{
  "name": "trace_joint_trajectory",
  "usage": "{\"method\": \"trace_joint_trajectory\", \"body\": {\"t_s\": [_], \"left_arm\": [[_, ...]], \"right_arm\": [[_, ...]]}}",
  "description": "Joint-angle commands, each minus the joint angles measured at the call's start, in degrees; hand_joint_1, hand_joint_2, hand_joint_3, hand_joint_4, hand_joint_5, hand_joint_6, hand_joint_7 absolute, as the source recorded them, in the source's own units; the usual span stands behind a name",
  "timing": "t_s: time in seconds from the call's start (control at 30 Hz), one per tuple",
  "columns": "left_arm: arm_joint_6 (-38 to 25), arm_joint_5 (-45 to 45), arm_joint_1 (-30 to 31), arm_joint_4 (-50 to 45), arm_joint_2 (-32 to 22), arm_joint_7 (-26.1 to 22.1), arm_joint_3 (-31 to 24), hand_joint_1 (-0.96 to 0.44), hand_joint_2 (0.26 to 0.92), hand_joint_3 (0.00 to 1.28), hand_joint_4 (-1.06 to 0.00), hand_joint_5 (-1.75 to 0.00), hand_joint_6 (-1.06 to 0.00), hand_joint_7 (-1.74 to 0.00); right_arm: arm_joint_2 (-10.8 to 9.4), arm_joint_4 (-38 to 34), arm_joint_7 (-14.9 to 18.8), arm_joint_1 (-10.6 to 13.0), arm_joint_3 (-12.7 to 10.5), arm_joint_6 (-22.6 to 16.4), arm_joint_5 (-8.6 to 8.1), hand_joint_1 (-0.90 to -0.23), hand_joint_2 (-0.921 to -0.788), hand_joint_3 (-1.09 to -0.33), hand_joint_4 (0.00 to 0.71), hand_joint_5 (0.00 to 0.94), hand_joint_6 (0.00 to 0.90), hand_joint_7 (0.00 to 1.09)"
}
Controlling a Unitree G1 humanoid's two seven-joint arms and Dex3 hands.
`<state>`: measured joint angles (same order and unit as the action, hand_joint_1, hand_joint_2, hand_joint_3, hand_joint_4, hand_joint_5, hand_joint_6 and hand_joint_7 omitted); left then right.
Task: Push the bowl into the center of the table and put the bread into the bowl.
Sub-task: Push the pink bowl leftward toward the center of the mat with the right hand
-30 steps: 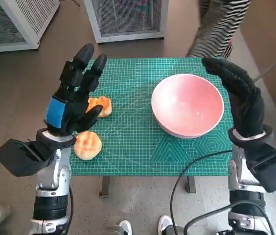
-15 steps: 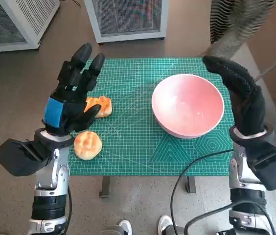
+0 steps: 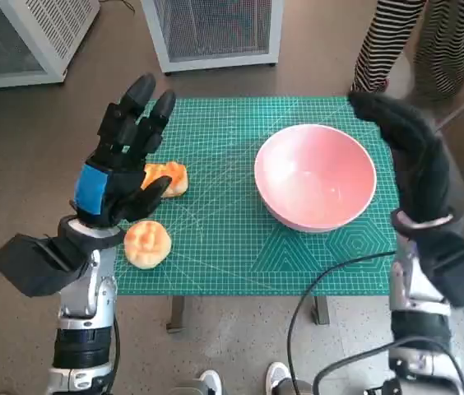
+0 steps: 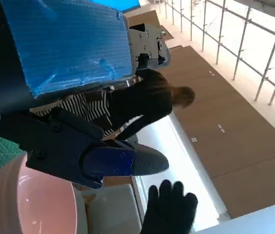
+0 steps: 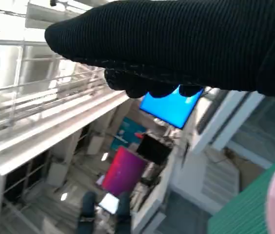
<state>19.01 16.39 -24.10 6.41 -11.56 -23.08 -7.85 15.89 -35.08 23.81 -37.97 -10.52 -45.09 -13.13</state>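
Hovering raised, left hand [image 3: 115, 169] (fingers [image 3: 137, 111] spread).

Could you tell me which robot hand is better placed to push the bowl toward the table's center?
Probably the right robot hand: it is raised beside the pink bowl, on its outer side. The left robot hand is over the bread.

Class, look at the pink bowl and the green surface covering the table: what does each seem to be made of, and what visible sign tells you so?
The pink bowl: probably plastic or glazed ceramic; its smooth inside shows soft, pale highlights, and the look alone cannot settle which. The green surface: apparently a flexible cutting mat of matte rubbery plastic, going by its printed white grid and angled guide lines and its thin, flat edge.
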Motion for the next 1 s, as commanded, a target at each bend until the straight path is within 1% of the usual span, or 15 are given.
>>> {"method": "trace_joint_trajectory", "body": {"t_s": [0.03, 0.07, 0.17, 0.33, 0.4, 0.57, 0.73, 0.8, 1.0], "left_arm": [[0.9, -0.5, -0.5, 0.5, -0.2, 0.1, -0.1, -0.64, 0.921, 0.35, -0.20, -0.01, 0.00, -0.35], [0.9, -0.5, -0.5, 0.5, -0.1, 0.0, -0.1, -0.64, 0.921, 0.35, -0.20, -0.01, 0.00, -0.35], [0.8, -0.5, -0.4, 0.5, -0.1, 0.0, 0.0, -0.64, 0.921, 0.35, -0.20, -0.01, 0.00, -0.35], [0.5, -0.1, -0.3, 0.3, -0.2, -0.2, -0.1, -0.64, 0.921, 0.35, -0.20, -0.01, 0.00, -0.35], [0.4, 0.0, -0.2, 0.1, -0.2, -0.3, -0.2, -0.65, 0.921, 0.35, -0.20, 0.00, 0.00, -0.35], [0.5, 0.2, -0.2, 0.5, -0.4, -0.6, -0.5, -0.65, 0.921, 0.35, -0.20, 0.00, 0.00, -0.35], [0.5, 0.3, -0.3, 0.6, -0.5, -0.7, -0.7, -0.65, 0.921, 0.35, -0.20, 0.00, 0.00, -0.34], [0.4, 0.2, -0.2, 0.4, -0.5, -0.6, -0.8, -0.65, 0.921, 0.35, -0.20, 0.00, 0.00, -0.34], [0.4, 0.2, -0.1, 0.1, -0.5, -0.6, -0.9, -0.66, 0.921, 0.35, -0.20, 0.00, 0.00, -0.34]], "right_arm": [[1.3, -9.2, 0.6, -2.9, -2.0, -1.3, -0.50, -0.591, -0.921, -0.719, 0.202, 0.000, -0.001, 0.50], [1.4, -11.0, 0.1, -3.5, -2.3, -1.7, -0.23, -0.592, -0.921, -0.716, 0.202, 0.000, -0.001, 0.50], [2.2, -16.5, -2.8, -5.5, -3.0, -2.2, 1.63, -0.585, -0.921, -0.714, 0.199, 0.000, -0.001, 0.49], [3.0, -23.3, -5.5, -8.0, -3.7, -2.2, 3.10, -0.579, -0.921, -0.722, 0.197, 0.000, -0.001, 0.49], [3.3, -25.6, -6.2, -8.9, -4.0, -1.8, 3.31, -0.578, -0.921, -0.727, 0.195, 0.000, -0.001, 0.49], [3.8, -30.0, -7.0, -10.8, -4.9, 0.6, 3.00, -0.569, -0.921, -0.741, 0.184, 0.000, -0.001, 0.48], [4.1, -33.0, -8.1, -12.1, -5.4, 2.8, 3.28, -0.559, -0.921, -0.755, 0.177, 0.000, 0.000, 0.47], [4.2, -34.0, -8.7, -12.4, -5.4, 3.5, 3.63, -0.551, -0.921, -0.759, 0.174, 0.000, 0.000, 0.47], [4.8, -36.8, -11.7, -13.1, -5.0, 6.6, 5.76, -0.536, -0.921, -0.775, 0.170, 0.000, 0.000, 0.46]]}}
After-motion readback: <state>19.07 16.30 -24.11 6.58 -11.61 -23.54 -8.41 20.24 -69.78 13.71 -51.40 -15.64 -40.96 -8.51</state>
